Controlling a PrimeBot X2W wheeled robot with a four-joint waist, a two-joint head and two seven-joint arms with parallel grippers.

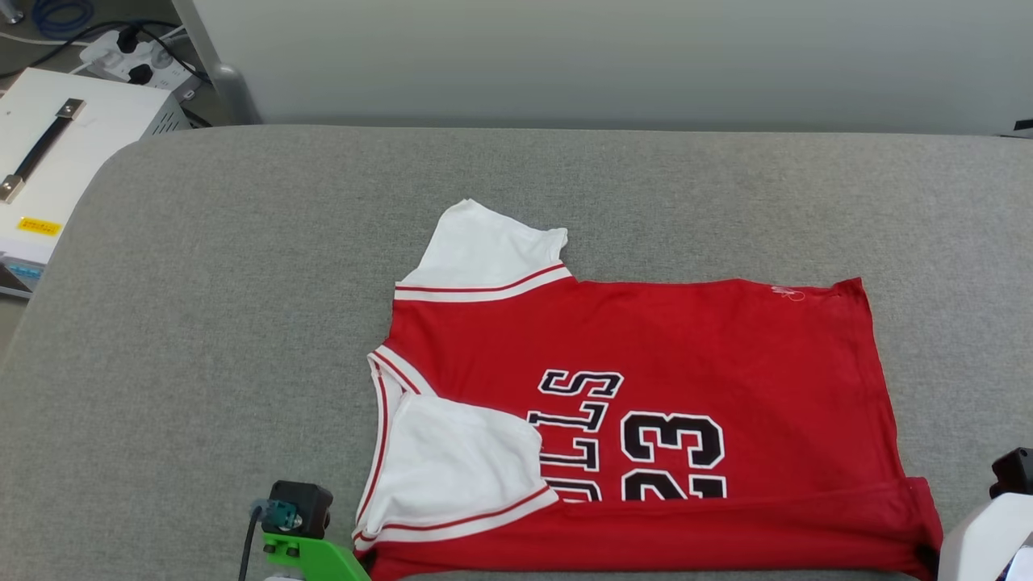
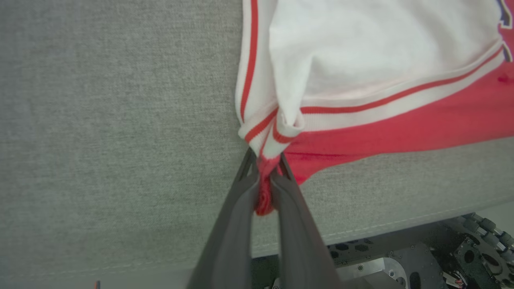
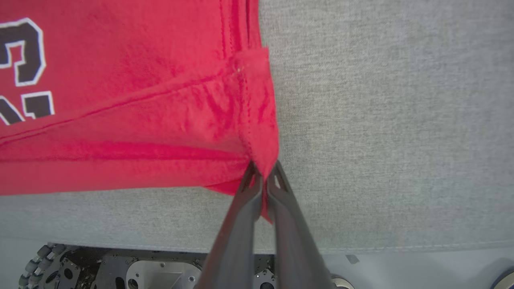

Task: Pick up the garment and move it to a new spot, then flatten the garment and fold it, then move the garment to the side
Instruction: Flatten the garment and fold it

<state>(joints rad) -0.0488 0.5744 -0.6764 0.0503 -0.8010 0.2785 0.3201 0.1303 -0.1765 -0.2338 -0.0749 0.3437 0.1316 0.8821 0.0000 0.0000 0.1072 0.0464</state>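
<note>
The left gripper point(image 2: 265, 170) and right gripper point(image 3: 263, 174) are pinching near corners of the red jersey point(image 1: 686, 339), lying on a grey fabric surface point(image 1: 226, 307) beside a white case point(image 1: 89, 153).

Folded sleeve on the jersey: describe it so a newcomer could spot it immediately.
Across the grey fabric-covered surface lies a red jersey numbered 23. The folded sleeve is the white one at its near left corner, turned in over the red front and hiding part of the black lettering; the other sleeve sticks out onto the grey.
</note>
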